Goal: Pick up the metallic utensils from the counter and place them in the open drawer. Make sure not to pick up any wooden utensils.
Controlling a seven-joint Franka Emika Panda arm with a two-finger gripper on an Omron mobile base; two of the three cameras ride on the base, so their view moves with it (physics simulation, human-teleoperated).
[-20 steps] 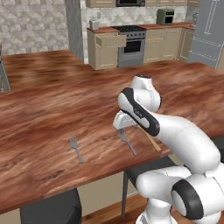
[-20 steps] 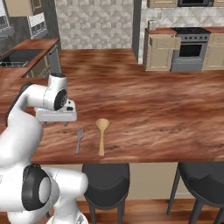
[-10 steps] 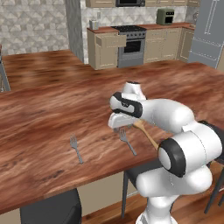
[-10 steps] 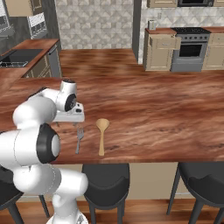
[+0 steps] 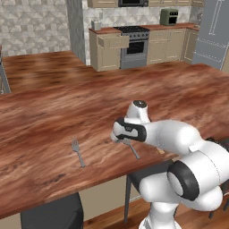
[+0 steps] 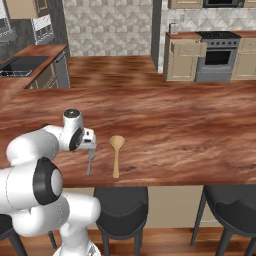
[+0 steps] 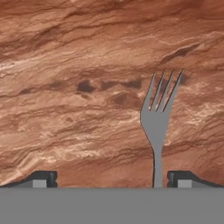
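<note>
Wood-grain surface [image 5: 53, 116]; hand [image 7: 111, 179] open, low over fork [image 7: 158, 118]; next, centre on handle, close.

We see even, bright, rendered light with no glare; the reddish-brown wood-grain counter [image 5: 53, 116] shows soft blur close up, and shadows under things are faint.

I see my gripper [image 5: 121, 139] low over the counter [image 5: 53, 112], above one fork [image 7: 157, 118]. Another fork [image 5: 78, 151] lies well to its left; the wooden spoon [image 6: 116, 154] lies just right.
</note>
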